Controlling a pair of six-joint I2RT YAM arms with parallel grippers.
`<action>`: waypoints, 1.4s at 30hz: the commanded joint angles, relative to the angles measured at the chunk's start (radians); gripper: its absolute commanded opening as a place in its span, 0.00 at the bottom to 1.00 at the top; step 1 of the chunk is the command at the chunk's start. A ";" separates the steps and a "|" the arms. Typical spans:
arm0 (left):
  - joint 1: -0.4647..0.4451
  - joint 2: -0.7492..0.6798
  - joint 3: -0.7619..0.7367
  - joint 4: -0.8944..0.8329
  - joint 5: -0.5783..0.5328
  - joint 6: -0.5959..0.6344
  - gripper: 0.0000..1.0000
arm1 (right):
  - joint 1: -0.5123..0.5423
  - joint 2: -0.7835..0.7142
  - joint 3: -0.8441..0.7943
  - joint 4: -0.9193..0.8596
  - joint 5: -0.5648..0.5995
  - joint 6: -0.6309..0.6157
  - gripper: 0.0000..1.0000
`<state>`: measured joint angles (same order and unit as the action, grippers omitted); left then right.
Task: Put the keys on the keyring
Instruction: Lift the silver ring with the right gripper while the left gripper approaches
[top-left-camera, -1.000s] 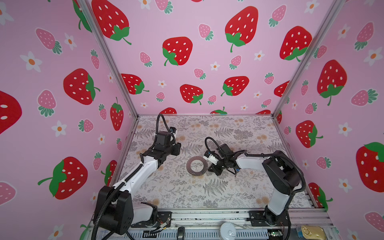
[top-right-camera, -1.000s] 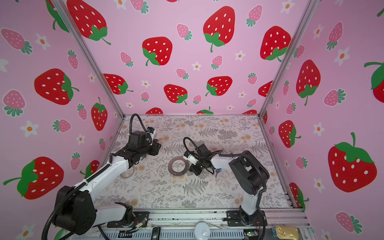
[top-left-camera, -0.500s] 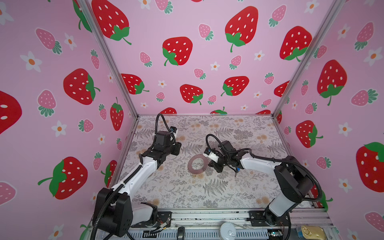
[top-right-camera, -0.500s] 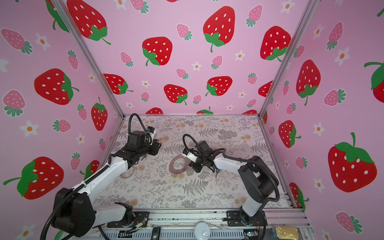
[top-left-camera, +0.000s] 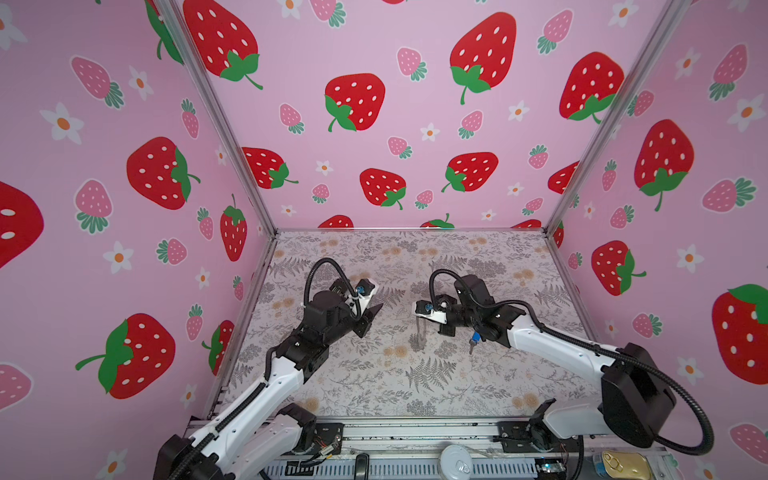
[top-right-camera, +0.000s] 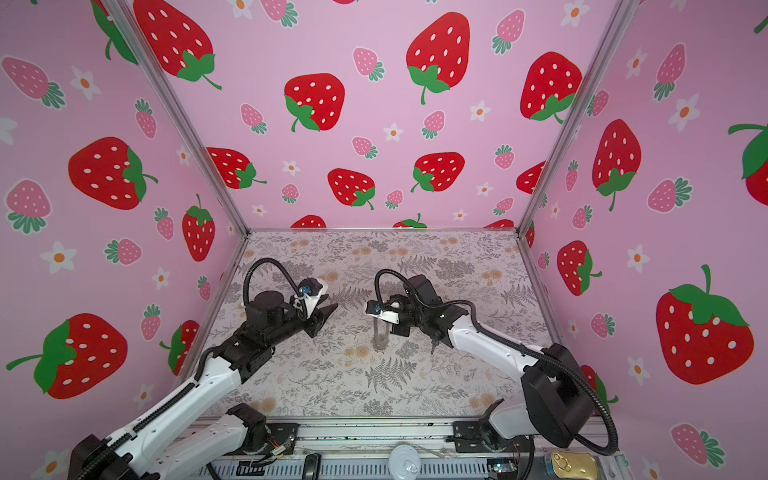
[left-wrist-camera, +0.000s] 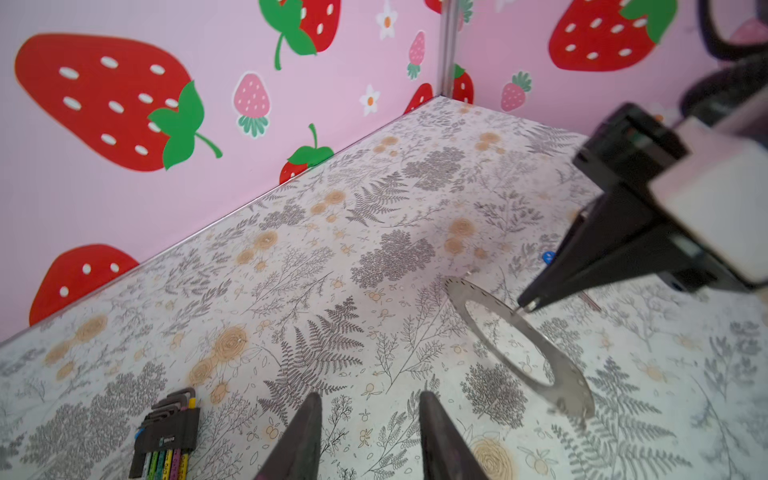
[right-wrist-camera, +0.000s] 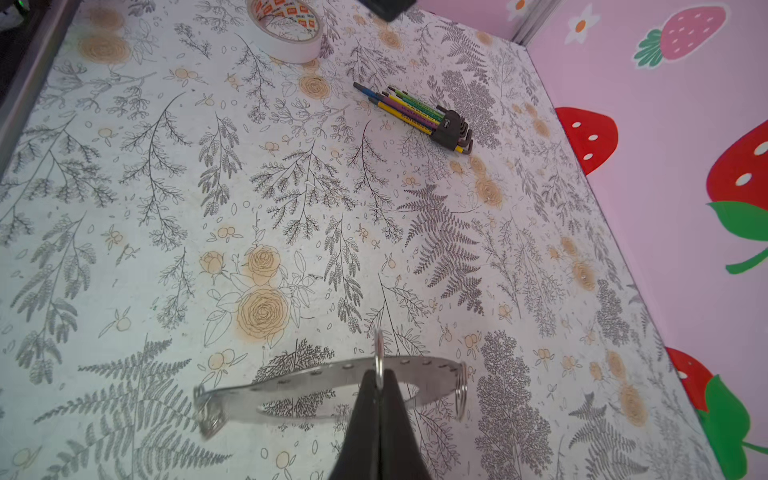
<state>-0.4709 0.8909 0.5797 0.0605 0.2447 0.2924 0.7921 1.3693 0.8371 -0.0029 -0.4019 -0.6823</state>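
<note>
Right fingers (right-wrist-camera: 361, 415) pressed together on the wire loop (right-wrist-camera: 376, 357) at the rim of the keyring (right-wrist-camera: 291, 384); right gripper (right-wrist-camera: 377, 386) holding that rim up, keyring tilted, low edge's contact with the table (right-wrist-camera: 124, 208) unclear. Left fingers (left-wrist-camera: 305, 432) spread, empty; left gripper (left-wrist-camera: 368, 415) near the keyring, apart. Key (top-left-camera: 475, 337) on the table beside the right arm, off the keyring. Farther out, hex keys (right-wrist-camera: 419, 116) and tape (right-wrist-camera: 286, 29).

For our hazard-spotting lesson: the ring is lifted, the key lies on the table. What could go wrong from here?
1. The right gripper pinches the keyring only at its rim; it may swing or slip.
2. The key lies close under the right arm, so the open left gripper may bump that arm reaching it.
</note>
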 joint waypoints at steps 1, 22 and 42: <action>-0.035 -0.067 -0.071 0.079 0.071 0.212 0.41 | 0.006 -0.049 -0.057 0.096 -0.043 -0.161 0.00; -0.132 -0.063 -0.121 0.150 0.266 0.291 0.30 | 0.007 -0.110 -0.125 0.180 -0.327 0.031 0.00; -0.146 0.038 -0.063 0.137 0.365 0.228 0.27 | 0.006 -0.061 -0.073 0.143 -0.426 0.127 0.00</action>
<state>-0.6083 0.9215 0.4686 0.1833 0.5877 0.5182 0.7921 1.3003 0.7338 0.1471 -0.7788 -0.5636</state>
